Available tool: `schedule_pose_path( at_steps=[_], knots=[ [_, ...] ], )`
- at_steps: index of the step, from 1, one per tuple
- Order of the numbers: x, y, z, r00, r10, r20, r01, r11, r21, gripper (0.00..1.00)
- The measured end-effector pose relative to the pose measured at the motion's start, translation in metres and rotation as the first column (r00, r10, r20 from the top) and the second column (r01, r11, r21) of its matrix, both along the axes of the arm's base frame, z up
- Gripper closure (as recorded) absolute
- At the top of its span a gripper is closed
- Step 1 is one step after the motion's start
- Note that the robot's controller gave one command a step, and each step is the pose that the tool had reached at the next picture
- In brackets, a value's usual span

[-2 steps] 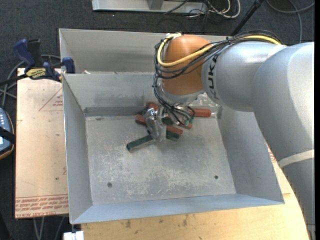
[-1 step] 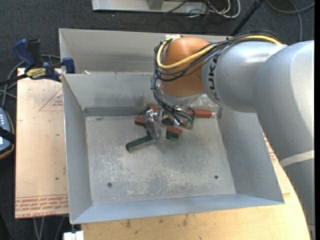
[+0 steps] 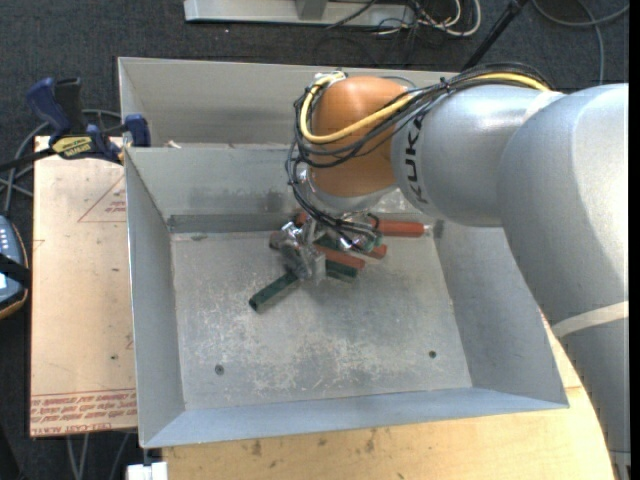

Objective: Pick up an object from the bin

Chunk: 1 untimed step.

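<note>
My orange wrist cover (image 3: 355,138) and arm hide the upper middle of the bin (image 3: 320,368), so the small heap (image 3: 350,260) of red and green pieces beneath is hard to make out. My tool (image 3: 305,250) sits low at the heap's left edge; I cannot tell whether it is spread or pressed together. A dark green stick (image 3: 272,294) slants away to its lower left, upper end at the tool. The bin floor is scratched grey metal. Cables (image 3: 440,8) lie on dark carpet along the frame's top.
</note>
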<state>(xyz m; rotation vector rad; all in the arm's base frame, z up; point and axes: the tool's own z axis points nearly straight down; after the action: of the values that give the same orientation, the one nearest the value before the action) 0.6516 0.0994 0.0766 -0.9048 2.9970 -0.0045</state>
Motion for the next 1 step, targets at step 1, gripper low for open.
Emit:
schedule_pose_path(
  at_steps=[1],
  knots=[
    [0.0027,0.0181,0.0379,0.981,0.195,-0.004,-0.195,0.981,0.001,1.00]
  ],
)
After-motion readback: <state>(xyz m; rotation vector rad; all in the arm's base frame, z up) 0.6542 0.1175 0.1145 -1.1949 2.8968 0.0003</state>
